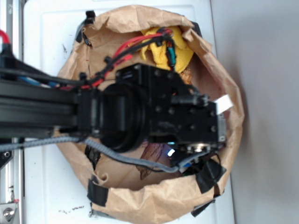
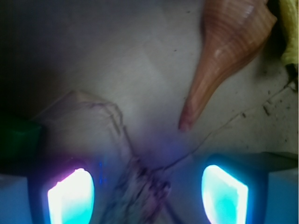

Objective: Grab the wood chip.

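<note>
wrist view: your gripper (image 2: pixel 147 196) is wide open, empty; wood chip (image 2: pixel 117 154) looks light, stiff, rough; pinch across its narrow width.

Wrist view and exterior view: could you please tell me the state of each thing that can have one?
hand: open, its lit fingers on either side of the wood chip.
wood chip: lying flat, not gripped.
seashell: lying on its side, tip towards the hand, apart from the chip.
green block: at the dark edge, state unclear.
paper bag: open, rim rolled down.
</note>
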